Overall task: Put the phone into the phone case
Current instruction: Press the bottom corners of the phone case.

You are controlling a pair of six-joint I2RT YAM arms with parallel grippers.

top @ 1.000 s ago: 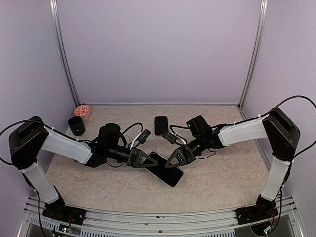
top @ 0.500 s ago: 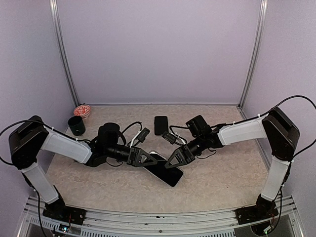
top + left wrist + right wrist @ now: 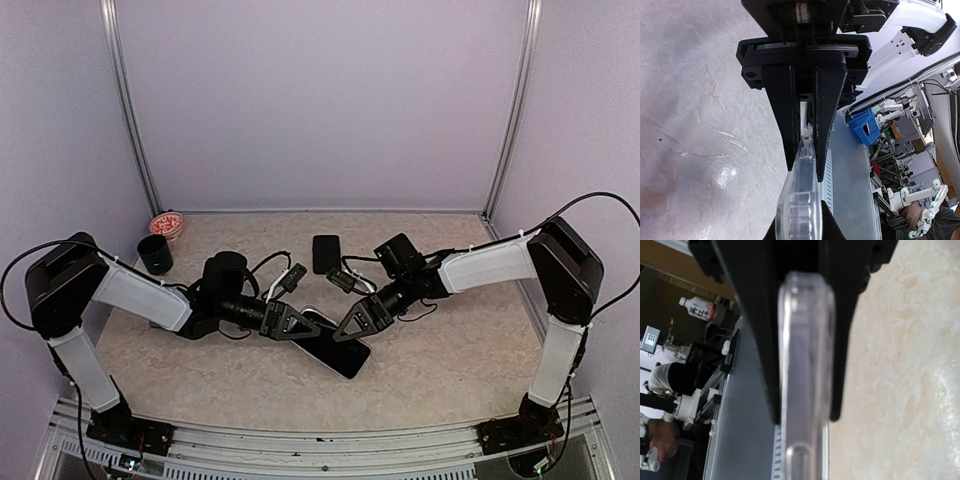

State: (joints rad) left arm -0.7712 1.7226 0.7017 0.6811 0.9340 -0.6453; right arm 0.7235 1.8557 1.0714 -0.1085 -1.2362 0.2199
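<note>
Phone (image 3: 340, 352), black flat slab, at the middle of the speckled beige table (image 3: 450, 370), its far end between the tips of both arms. Grip: left gripper (image 3: 300, 327) clenched on one edge of the clear transparent plastic phone case (image 3: 799, 210), right gripper (image 3: 347, 326) clenched on the adjoining edge, with the case edge-on between each pair of black fingers; whether the phone sits fully inside cannot be told. Small black rectangular block (image 3: 326, 253), black cup (image 3: 155, 254) and red-and-white dish (image 3: 166, 224) lie well apart toward the back.
</note>
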